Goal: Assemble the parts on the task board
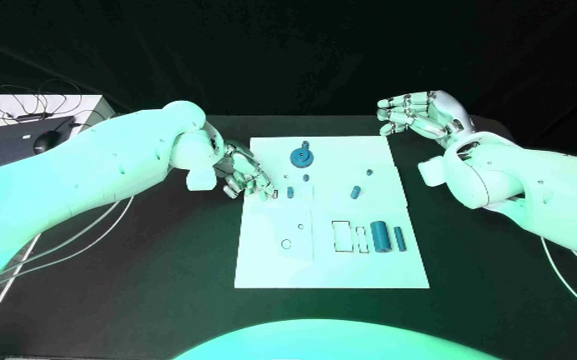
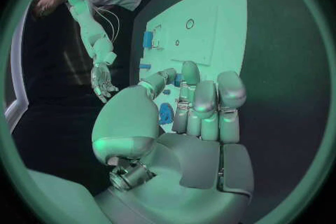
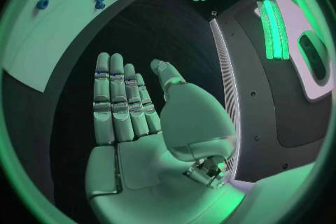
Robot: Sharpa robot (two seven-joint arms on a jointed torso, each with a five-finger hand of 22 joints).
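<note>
The task board (image 1: 331, 247) lies in the middle of the black table (image 1: 481, 268), long side running from six to twelve o'clock. Toward its twelve o'clock end stands a round blue gear-like part (image 1: 301, 157); just below it, toward the centre, small blue pegs (image 1: 290, 192) and another short peg (image 1: 356, 192) stand apart from one another, with one more small piece (image 1: 369, 172) toward two o'clock. Near the board's four o'clock area two blue cylinders (image 1: 380, 237) lie side by side next to an outlined rectangular slot (image 1: 342, 236).

The left hand (image 1: 241, 172) hovers at the board's nine-to-ten o'clock edge; in the left wrist view its fingers (image 2: 204, 102) are curled loosely together and hold nothing visible. The right hand (image 1: 421, 114) sits off the board at about one o'clock, over the bare table; the right wrist view shows its fingers (image 3: 119, 98) straight and close together, thumb apart, palm empty.

Off the table at nine o'clock a white box with dark cables (image 1: 42, 114) stands well apart from the board. Nothing lies between either hand and the parts
</note>
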